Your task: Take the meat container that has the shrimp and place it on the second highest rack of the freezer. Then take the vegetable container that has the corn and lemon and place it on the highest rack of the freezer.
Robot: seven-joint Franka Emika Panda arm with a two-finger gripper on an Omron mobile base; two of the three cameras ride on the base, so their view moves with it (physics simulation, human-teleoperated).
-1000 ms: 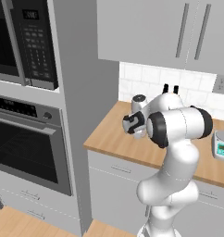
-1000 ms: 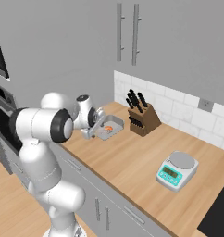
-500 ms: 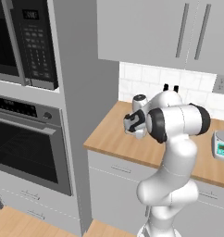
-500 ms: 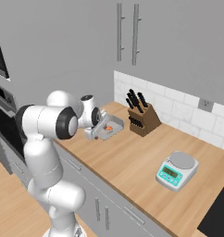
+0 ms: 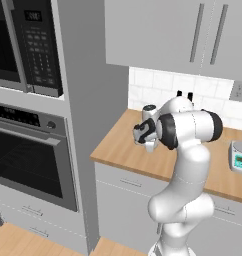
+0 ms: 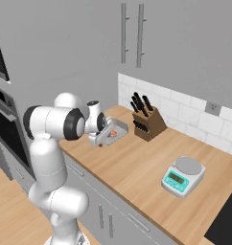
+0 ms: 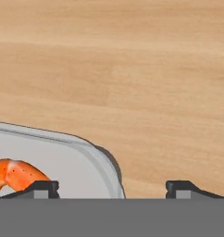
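hand view shows the gripper (image 7: 113, 187) with its two dark tips set wide apart, straddling the rounded rim of the meat container (image 7: 63, 159): one tip sits over the tray's inside, by the shrimp (image 7: 14, 173), the other over bare counter (image 7: 132, 69). nothing is clamped between them.

right base view places that tray (image 6: 113, 135) on the wooden counter (image 6: 151, 162) just beside the hand, between the arm and the knife block (image 6: 147, 122), well apart from the kitchen scale (image 6: 183, 176).

risks, as i judge them: the rim is thin, smooth and curved at this corner, so a pinch here could slide off or tip the shallow tray, and the small, glossy shrimp could roll out. closing too low could jam a tip against the counter; the inner tip may also press on the shrimp.

the tray looks like pale grey, matte plastic with a raised lip; the counter is flat, light wood grain; the shrimp is curled, orange with pale bands.
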